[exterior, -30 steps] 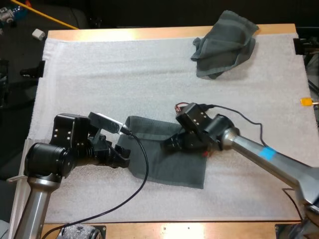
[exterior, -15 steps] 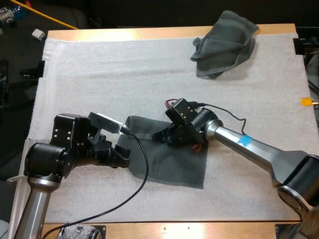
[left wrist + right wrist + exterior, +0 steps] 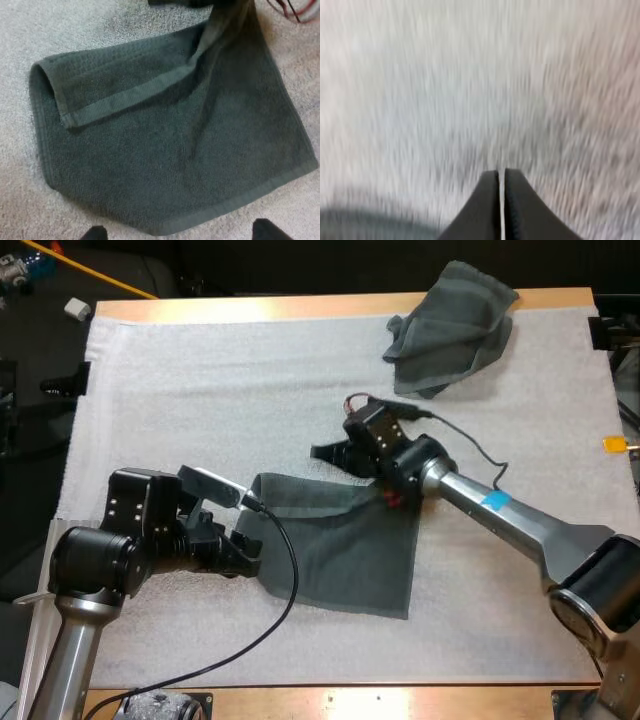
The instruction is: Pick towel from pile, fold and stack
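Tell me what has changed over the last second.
The right pincer slid off the partly folded towel toward the table's far side. It is now shut on nothing over bare mat, just past the towel's far edge. The left pincer stayed open at the towel's left edge, and the crumpled towel has not moved.

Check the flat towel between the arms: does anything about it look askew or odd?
Yes. The flat towel sits skewed on the mat. Its far edge is folded over in an uneven strip, and a ridge runs up toward its far right corner. The right hand is shut over bare mat. The crumpled towel looks normal.
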